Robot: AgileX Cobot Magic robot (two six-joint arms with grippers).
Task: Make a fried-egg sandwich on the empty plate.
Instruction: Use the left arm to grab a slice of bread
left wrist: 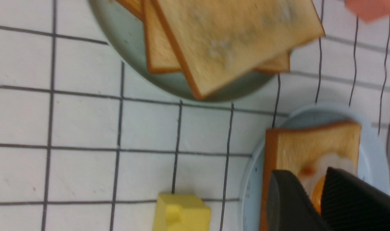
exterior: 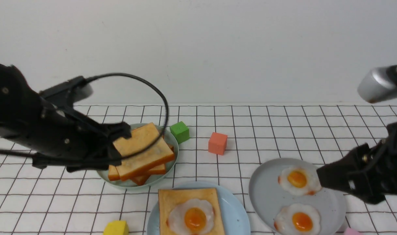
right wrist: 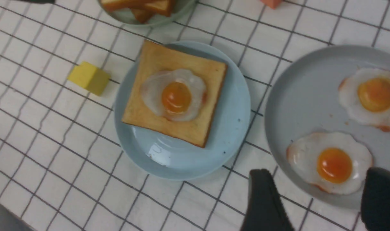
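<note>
- Currently the sandwich (exterior: 190, 212) lies half-built on the blue plate (exterior: 236, 212), near centre of the bench (exterior: 250, 130): one toast slice topped with egg, no slice covering it.
- Left end effector (left wrist: 305, 175) hovers at the toast pile (exterior: 143, 150) on the green plate (exterior: 133, 184), far left; clenched nearly shut, nothing between.
- Right end effector (right wrist: 319, 175) hangs released, jaws wide, over the grey plate (right wrist: 303, 96), right.

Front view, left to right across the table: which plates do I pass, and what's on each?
Pale green plate of stacked toast → blue plate with egg-topped toast → grey plate holding fried eggs.
</note>
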